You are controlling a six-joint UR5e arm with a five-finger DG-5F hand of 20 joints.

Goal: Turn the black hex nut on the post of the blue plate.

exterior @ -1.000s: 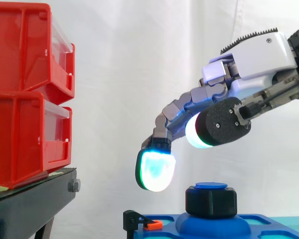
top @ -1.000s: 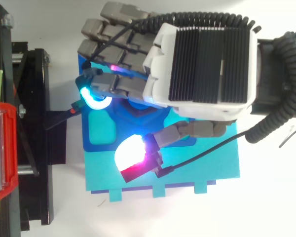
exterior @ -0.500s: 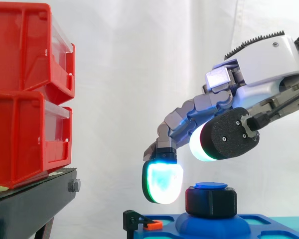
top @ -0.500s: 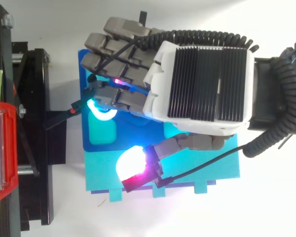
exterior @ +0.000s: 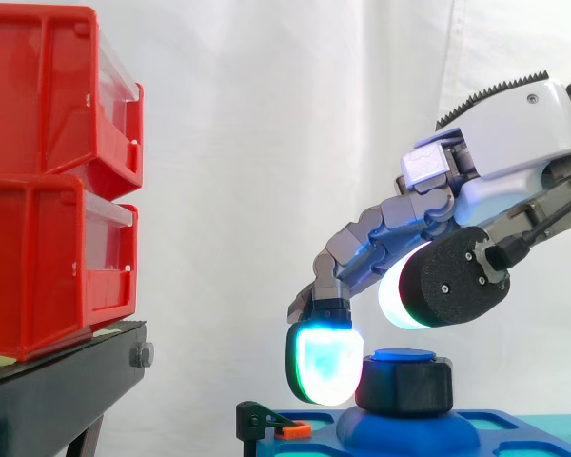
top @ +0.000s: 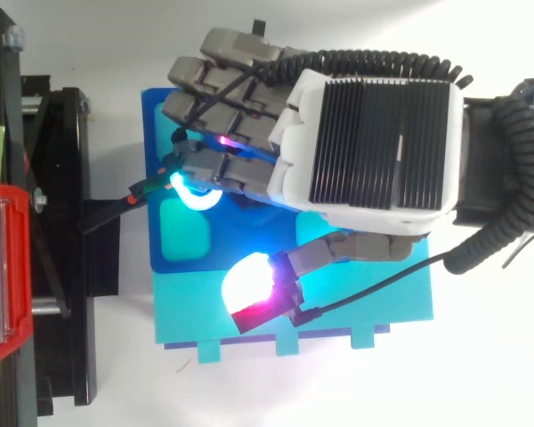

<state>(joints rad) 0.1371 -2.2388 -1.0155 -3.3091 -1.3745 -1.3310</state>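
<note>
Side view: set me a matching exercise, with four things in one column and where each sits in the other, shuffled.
Things:
1. black hex nut
2. red bins
3. hand
4. blue plate

Places:
a. stacked at the left on the black stand
b. reaching in from the right, above the post
c. along the bottom edge, under the post
d. on the post, next to a glowing fingertip

Pairs: 1-d, 2-a, 3-b, 4-c.
</note>
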